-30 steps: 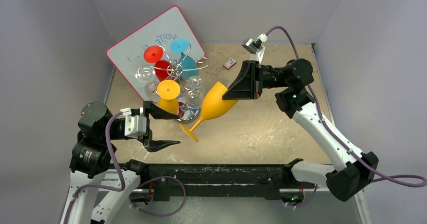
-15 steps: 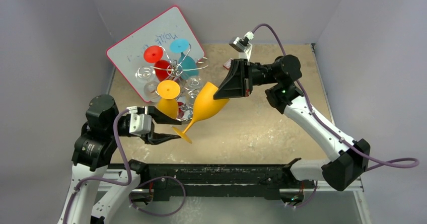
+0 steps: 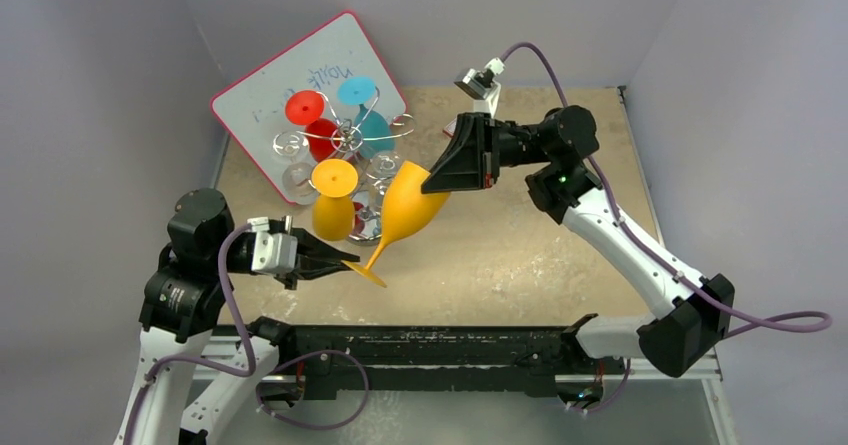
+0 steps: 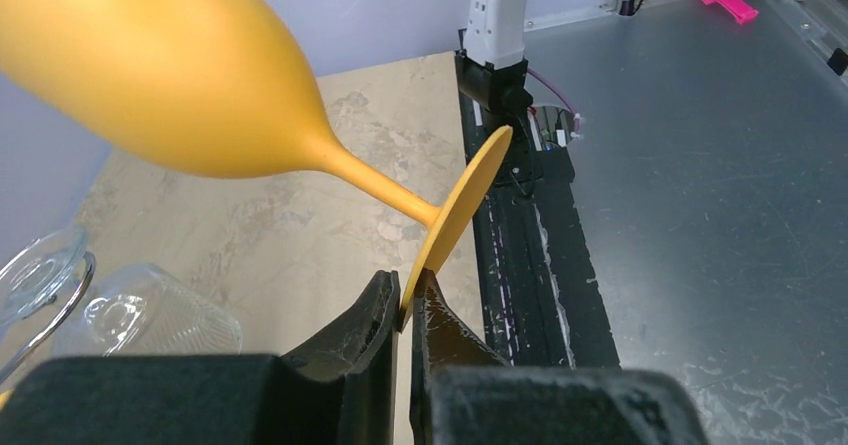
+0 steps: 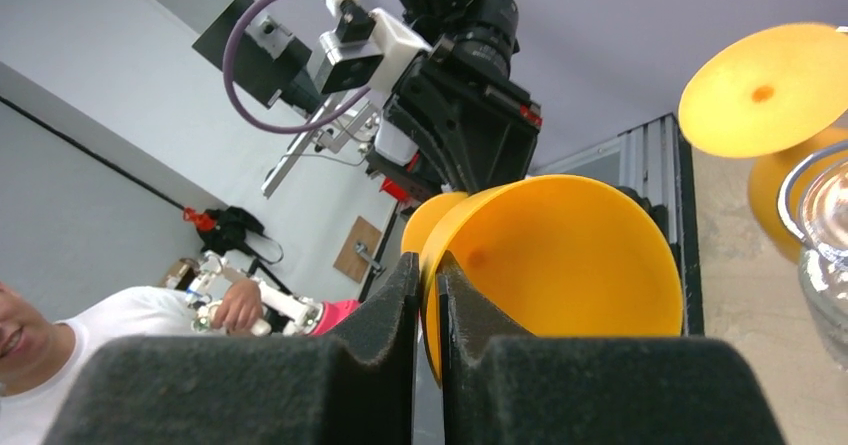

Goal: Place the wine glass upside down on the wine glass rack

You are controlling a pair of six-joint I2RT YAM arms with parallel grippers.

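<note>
Clamping wine glass [image 3: 408, 205]: left end effector [image 4: 405, 305] on foot | right end effector [image 5: 428, 270] on rim

The left tool [image 3: 338, 263] pinches the foot of the tilted orange plastic wine glass [image 3: 408, 208]; the right tool [image 3: 437, 178] pinches its rim.

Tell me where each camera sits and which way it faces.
Top: above and behind the arms, looking down at the table and rack; left arm and right arm both show.
Left wrist: on the left arm, facing right along the table's near edge; its jaws show, shut on the foot of the held glass.
Right wrist: on the right arm, facing left toward the left arm; its jaws show, pinching the glass's rim.
Shared: both wrist views show the held glass.
</note>
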